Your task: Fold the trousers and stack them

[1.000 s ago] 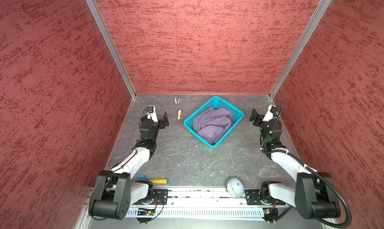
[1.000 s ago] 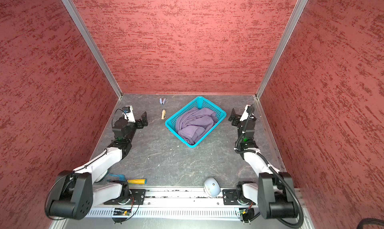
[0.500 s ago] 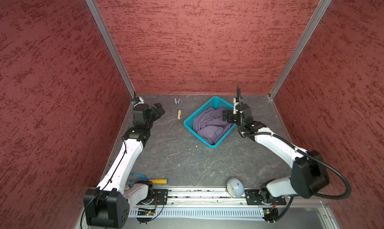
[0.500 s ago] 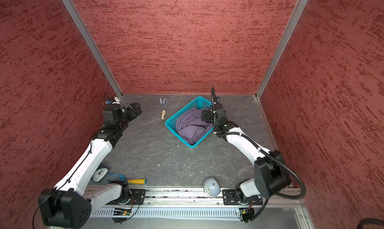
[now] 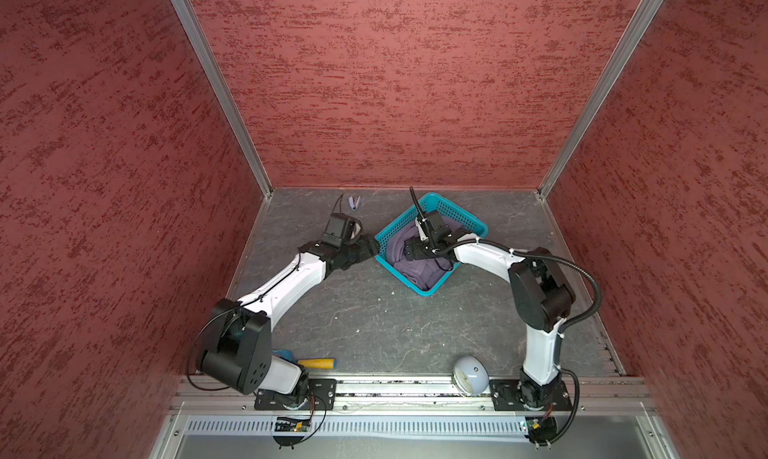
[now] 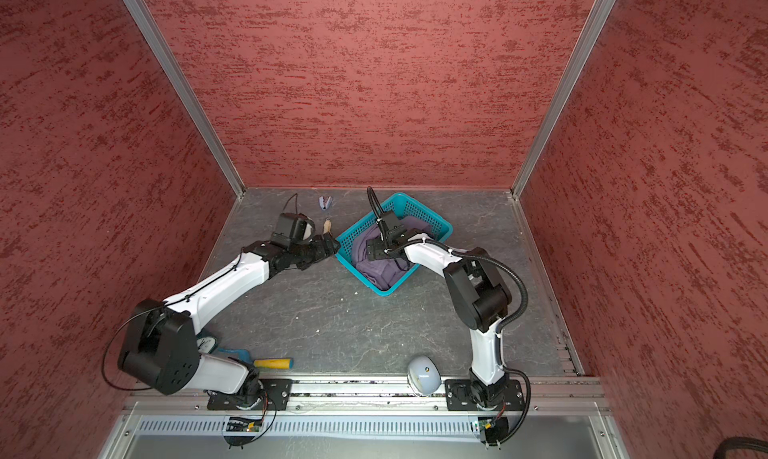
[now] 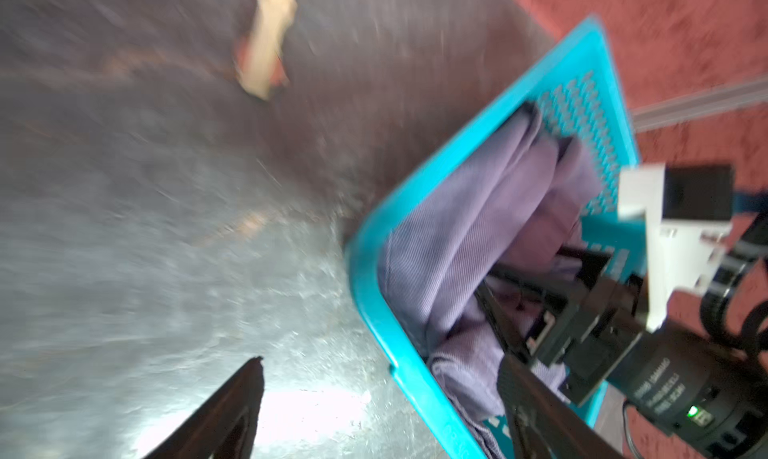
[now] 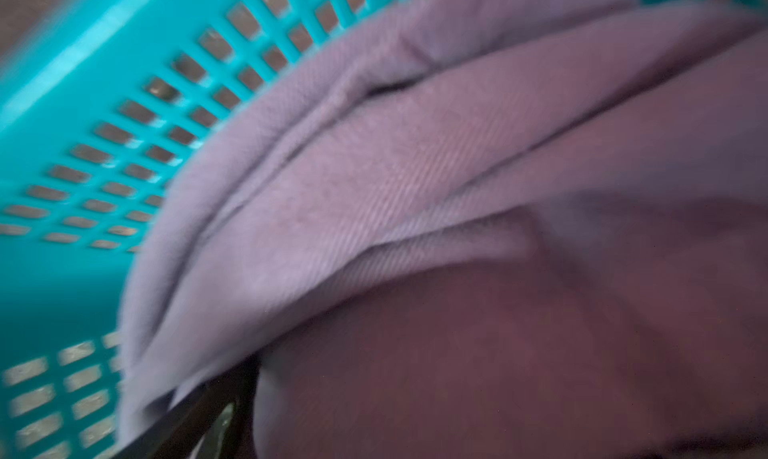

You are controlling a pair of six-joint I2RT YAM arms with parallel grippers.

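left tool [image 7: 380, 357] has swung to the basket [image 5: 461, 218] rim, gaping. right tool [image 5: 409, 248] has dived into the trousers [image 5: 415, 270]; blur hides its grip.

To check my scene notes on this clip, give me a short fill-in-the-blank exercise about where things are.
1. The trousers lie bunched inside the teal ____.
2. The tool reaching in over them belongs to the ____ arm.
3. The yellow-handled item lies by the ____ arm's base.
Missing words: basket, right, left.
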